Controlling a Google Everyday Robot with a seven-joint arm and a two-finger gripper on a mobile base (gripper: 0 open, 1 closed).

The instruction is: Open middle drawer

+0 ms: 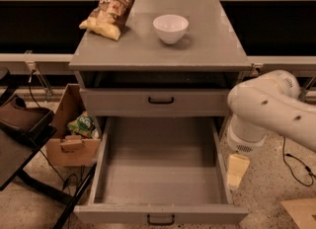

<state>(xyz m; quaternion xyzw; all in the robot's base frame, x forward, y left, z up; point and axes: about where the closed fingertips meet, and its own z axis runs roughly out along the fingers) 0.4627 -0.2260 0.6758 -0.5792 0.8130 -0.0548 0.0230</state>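
Observation:
The middle drawer (161,173) of the grey cabinet (163,55) stands pulled far out, with nothing inside it. Its flat front with the small black bar handle (161,219) is at the bottom edge of the camera view. Above it, the upper drawer front (158,102) with its own black handle sits nearly closed under a dark gap. Any drawer below is hidden. My gripper (237,171) hangs from the white arm (266,107) just outside the open drawer's right wall, apart from the handle and holding nothing that shows.
A white bowl (170,27) and a chip bag (111,12) lie on the cabinet top. A cardboard box (69,139) with a green packet stands to the left, beside a dark chair (22,124). Cables (296,166) lie on the floor at the right.

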